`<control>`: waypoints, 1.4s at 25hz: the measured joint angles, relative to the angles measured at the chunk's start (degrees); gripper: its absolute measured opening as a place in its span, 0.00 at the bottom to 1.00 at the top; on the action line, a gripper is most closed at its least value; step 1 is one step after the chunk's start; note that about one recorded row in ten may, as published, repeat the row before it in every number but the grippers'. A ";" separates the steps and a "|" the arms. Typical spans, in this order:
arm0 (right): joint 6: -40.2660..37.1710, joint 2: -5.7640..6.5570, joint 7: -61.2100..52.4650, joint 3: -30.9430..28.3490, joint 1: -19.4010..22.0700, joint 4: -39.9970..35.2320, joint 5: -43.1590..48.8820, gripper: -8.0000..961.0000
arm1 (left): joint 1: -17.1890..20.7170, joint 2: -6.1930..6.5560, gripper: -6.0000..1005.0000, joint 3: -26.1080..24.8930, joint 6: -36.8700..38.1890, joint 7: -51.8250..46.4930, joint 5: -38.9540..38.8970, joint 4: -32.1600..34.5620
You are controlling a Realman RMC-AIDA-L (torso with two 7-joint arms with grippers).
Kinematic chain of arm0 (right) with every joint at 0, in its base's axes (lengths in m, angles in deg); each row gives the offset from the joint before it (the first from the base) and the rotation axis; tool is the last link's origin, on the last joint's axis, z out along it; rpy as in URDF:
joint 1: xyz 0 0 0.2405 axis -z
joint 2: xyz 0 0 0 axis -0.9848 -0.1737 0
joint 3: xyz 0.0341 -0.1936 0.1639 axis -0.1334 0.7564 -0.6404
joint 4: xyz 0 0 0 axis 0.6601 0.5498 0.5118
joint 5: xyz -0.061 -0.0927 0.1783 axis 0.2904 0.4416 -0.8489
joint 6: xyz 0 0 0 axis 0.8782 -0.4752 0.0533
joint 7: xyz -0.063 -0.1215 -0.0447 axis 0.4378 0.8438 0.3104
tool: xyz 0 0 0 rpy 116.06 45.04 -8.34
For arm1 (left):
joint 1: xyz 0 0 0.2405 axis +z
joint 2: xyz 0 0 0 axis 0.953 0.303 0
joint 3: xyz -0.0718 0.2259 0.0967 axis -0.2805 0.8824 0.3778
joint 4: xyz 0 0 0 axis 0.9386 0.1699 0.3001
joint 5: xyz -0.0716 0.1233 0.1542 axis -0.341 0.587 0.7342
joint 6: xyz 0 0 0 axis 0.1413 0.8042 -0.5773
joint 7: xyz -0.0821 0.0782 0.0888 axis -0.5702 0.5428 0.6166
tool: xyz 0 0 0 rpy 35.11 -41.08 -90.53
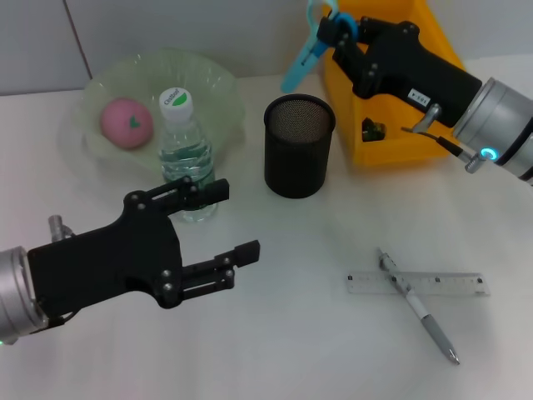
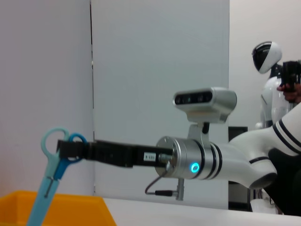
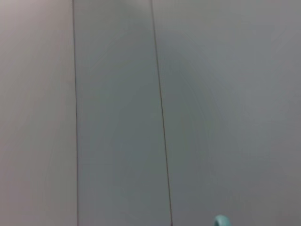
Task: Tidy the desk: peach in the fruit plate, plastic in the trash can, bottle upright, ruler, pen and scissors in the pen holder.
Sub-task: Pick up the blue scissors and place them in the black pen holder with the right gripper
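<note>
My right gripper (image 1: 331,32) is shut on the handles of the light blue scissors (image 1: 301,60), which hang tilted above and just behind the black mesh pen holder (image 1: 298,147). In the left wrist view the scissors (image 2: 51,178) dangle from the right gripper (image 2: 69,149). A pink peach (image 1: 127,122) lies in the pale green fruit plate (image 1: 212,83). The bottle (image 1: 185,157) stands upright beside the plate. My left gripper (image 1: 231,222) is open and empty, raised in front of the bottle. A clear ruler (image 1: 433,284) and a grey pen (image 1: 423,310) lie crossed at the front right.
The orange trash can (image 1: 391,154) stands at the back right under my right arm, with a small dark item (image 1: 371,129) inside. Its rim (image 2: 61,202) shows in the left wrist view. The right wrist view shows only a grey wall and a tip of the scissors' handle (image 3: 221,221).
</note>
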 joint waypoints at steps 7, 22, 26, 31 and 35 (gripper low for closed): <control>2.38 -0.01 3.90 0.29 -0.12 0.28 -0.07 0.12 | -1.00 0.10 0.75 -0.47 0.62 -0.24 -0.13 -1.76; 9.05 0.07 1.98 3.73 -0.52 1.55 0.14 0.14 | -1.85 0.26 0.75 -2.69 1.85 -1.54 0.18 -3.58; 10.76 0.02 2.27 4.82 -1.04 2.51 0.09 0.14 | -2.67 0.26 0.75 -2.79 1.89 -1.41 0.17 -4.99; 12.03 0.00 2.35 4.91 -0.93 2.89 0.04 0.15 | -2.81 0.26 0.75 -2.82 1.97 -1.33 0.17 -5.03; 12.99 0.00 2.66 4.93 -0.98 3.70 0.04 0.15 | -2.84 0.26 0.75 -2.81 1.97 -1.09 0.17 -5.04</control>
